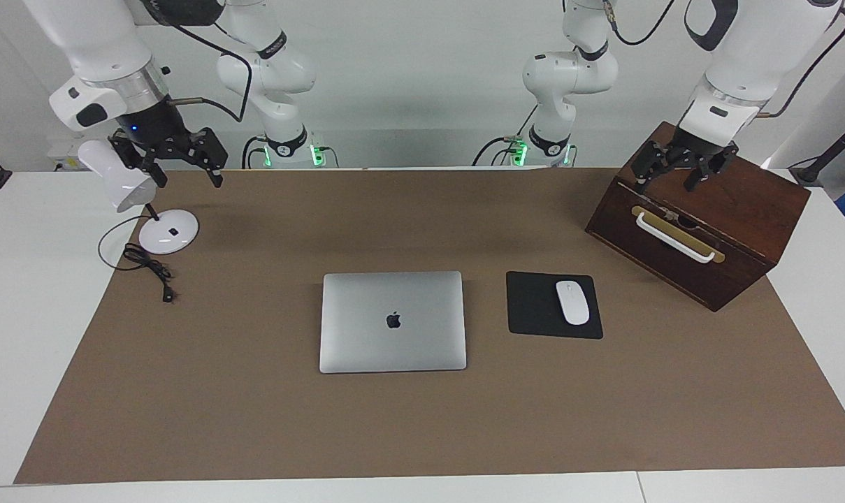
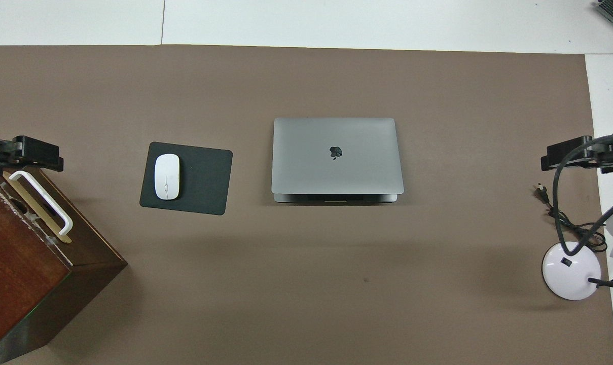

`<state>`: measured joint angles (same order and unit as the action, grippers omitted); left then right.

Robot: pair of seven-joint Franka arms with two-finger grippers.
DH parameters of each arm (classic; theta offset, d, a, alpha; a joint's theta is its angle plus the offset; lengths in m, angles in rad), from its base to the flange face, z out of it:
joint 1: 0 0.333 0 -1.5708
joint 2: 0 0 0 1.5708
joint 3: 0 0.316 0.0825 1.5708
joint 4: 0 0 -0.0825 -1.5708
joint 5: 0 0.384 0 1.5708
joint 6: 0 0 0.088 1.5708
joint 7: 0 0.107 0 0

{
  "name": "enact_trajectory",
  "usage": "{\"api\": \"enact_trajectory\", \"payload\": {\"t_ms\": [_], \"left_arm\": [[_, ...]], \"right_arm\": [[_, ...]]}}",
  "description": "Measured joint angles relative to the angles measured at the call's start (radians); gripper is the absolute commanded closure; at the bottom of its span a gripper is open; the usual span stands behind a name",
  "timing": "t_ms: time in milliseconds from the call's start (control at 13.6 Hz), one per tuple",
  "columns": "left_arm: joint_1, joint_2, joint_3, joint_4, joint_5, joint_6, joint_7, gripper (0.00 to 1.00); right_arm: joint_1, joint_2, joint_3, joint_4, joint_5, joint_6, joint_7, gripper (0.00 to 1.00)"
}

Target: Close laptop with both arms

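Observation:
The silver-grey laptop [image 1: 392,321] [image 2: 336,155] lies in the middle of the brown mat, apple logo up. Its lid is down almost flat, and in the overhead view a thin dark gap shows along the edge nearer to the robots. My left gripper [image 1: 667,181] [image 2: 25,154] hangs open over the wooden box, nothing between its fingers. My right gripper [image 1: 188,175] [image 2: 572,154] hangs open beside the lamp head at the right arm's end, also holding nothing. Both grippers are well apart from the laptop.
A black mouse pad [image 1: 534,304] with a white mouse [image 1: 572,302] lies beside the laptop toward the left arm's end. A dark wooden box [image 1: 737,230] with a white handle stands there too. A white desk lamp [image 1: 167,232] and its cable sit at the right arm's end.

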<state>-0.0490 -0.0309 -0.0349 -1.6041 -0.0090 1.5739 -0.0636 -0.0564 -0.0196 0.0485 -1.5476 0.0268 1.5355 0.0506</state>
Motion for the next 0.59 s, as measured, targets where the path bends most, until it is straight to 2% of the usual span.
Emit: {"api": "enact_trajectory", "payload": {"t_ms": [587], "left_arm": [[0.044, -0.008, -0.001, 0.002, 0.004, 0.009, -0.001, 0.00]], "right_arm": [[0.000, 0.000, 0.000, 0.000, -0.014, 0.001, 0.000, 0.00]]}}
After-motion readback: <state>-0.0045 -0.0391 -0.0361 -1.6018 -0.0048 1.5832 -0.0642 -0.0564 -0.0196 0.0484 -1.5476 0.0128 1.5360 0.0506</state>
